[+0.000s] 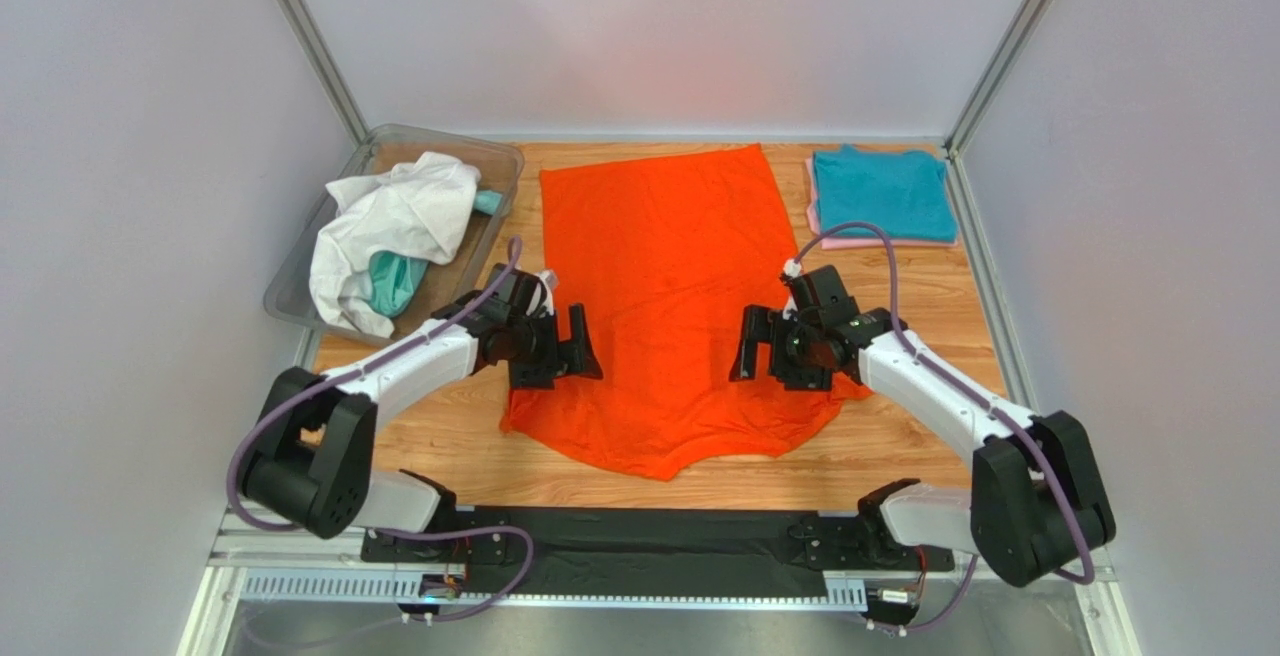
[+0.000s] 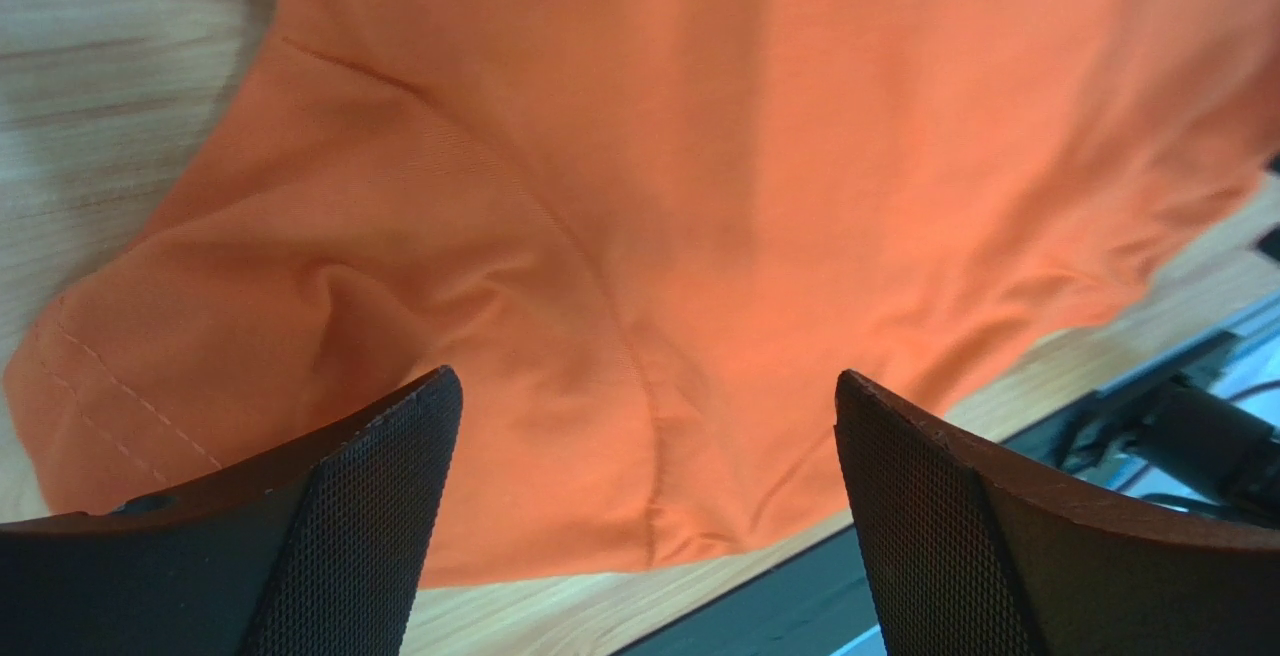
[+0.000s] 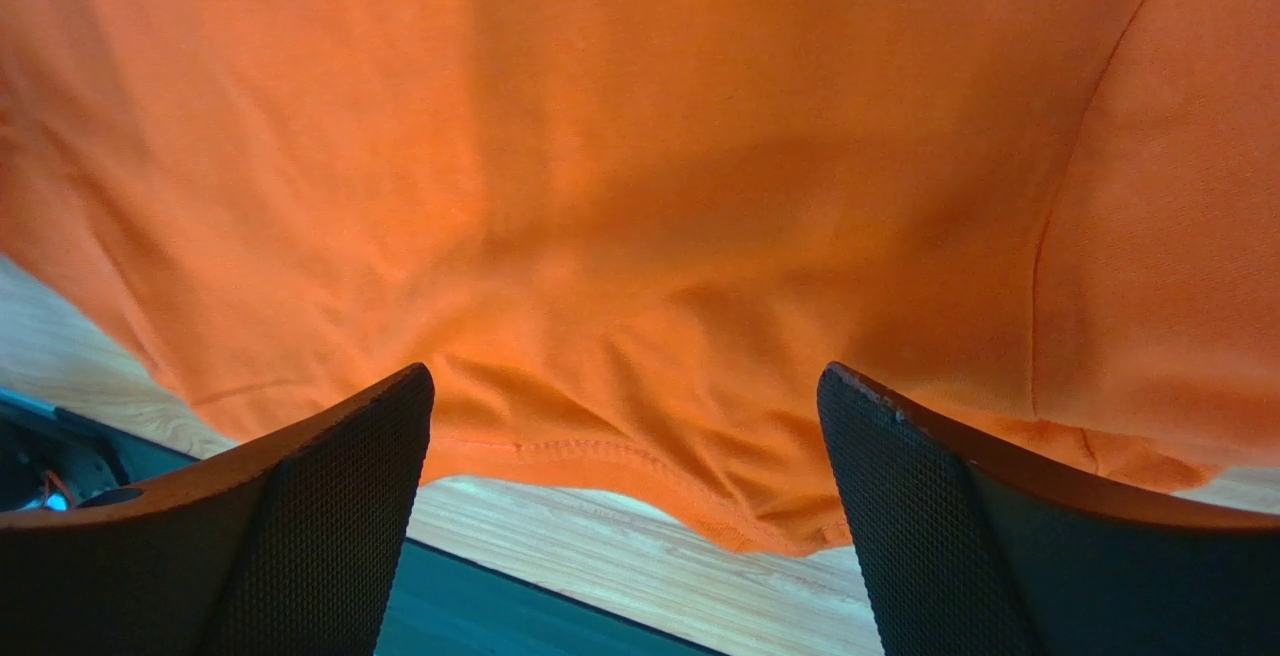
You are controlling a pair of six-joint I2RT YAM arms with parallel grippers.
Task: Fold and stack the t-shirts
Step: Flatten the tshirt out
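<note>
The bright orange t-shirt (image 1: pixel 661 296) lies spread flat on the wooden table, collar toward the near edge. My left gripper (image 1: pixel 559 346) is open and hovers over the shirt's left side, near the sleeve. My right gripper (image 1: pixel 769 349) is open and hovers over its right side. In the left wrist view the orange cloth (image 2: pixel 676 206) and its sleeve fill the frame between my fingers (image 2: pixel 361 521). In the right wrist view the shirt's near edge (image 3: pixel 646 236) shows with bare wood below it. A folded teal shirt (image 1: pixel 884 191) lies on a pink one at the far right.
A clear plastic bin (image 1: pixel 295 292) at the far left holds a crumpled white shirt (image 1: pixel 385 224) and some teal cloth (image 1: pixel 394 281). Grey walls enclose the table on three sides. A black strip (image 1: pixel 646 536) runs along the near edge between the arm bases.
</note>
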